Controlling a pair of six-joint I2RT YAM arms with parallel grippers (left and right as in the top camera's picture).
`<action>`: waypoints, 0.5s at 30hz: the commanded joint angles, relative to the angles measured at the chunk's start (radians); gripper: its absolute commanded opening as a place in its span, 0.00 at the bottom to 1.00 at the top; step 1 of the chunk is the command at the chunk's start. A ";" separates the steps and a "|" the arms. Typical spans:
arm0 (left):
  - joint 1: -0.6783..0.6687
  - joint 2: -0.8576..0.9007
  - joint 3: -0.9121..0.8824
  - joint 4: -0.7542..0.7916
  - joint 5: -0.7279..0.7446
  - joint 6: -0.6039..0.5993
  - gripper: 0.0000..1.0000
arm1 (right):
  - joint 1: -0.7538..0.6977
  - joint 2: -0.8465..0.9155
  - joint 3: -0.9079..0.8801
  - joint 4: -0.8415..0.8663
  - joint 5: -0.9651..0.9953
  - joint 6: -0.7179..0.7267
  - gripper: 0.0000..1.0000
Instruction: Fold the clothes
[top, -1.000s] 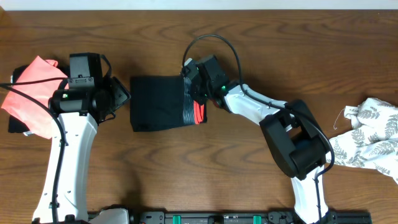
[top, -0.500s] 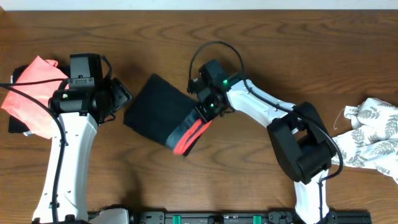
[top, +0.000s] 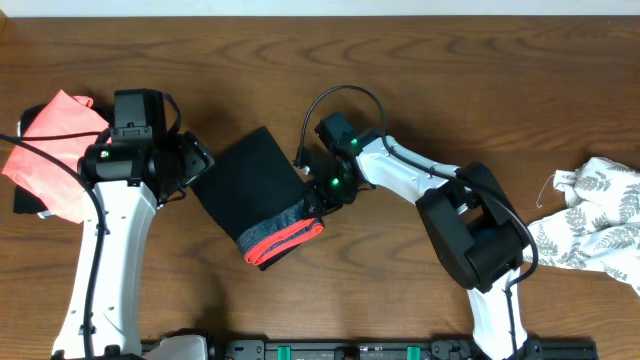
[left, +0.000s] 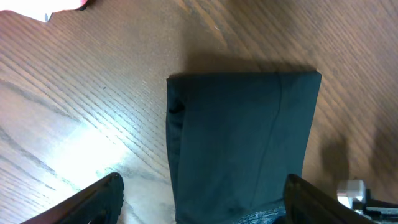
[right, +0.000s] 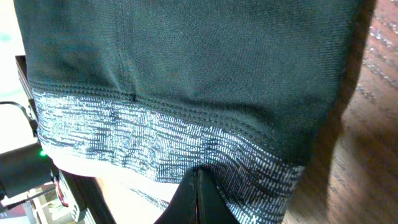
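Dark brown wood-grain table (top: 420, 60) seen from above, with two robot arms reaching in from the bottom edge. Just left of the frame's centre lie the black leggings (top: 255, 185), folded into a compact rectangle that sits turned at an angle. Their grey waistband (top: 285, 222), edged with a coral-red strip, runs along the rectangle's lower right side.

The right hand (top: 322, 190) meets the leggings at the right end of the waistband. In the right wrist view its two fingers (right: 198, 190) are pressed tightly together with no gap, pinching the speckled grey waistband fabric.

The left hand (top: 197, 160) sits at the upper left corner of the folded leggings. In the left wrist view its fingers (left: 102, 196) stand wide apart in the two lower corners of the frame, with the folded black cloth lying flat on the table between and ahead of them. It grips nothing.

A coral-pink cloth (top: 50, 150) lies crumpled at the left edge of the frame, partly under the left arm. A white leaf-print cloth (top: 595, 215) is bunched at the right edge, well apart from the leggings. A small tag (top: 562, 180) at its upper left is too small to read.
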 joint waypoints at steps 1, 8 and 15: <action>0.003 0.004 -0.005 -0.011 -0.005 0.010 0.86 | 0.018 -0.028 0.046 -0.071 0.048 -0.057 0.01; 0.003 0.005 -0.005 -0.046 -0.005 0.010 0.89 | 0.018 -0.235 0.158 -0.178 0.234 -0.059 0.09; 0.012 0.080 -0.017 -0.081 -0.005 0.010 0.94 | 0.019 -0.253 0.143 -0.174 0.300 -0.058 0.11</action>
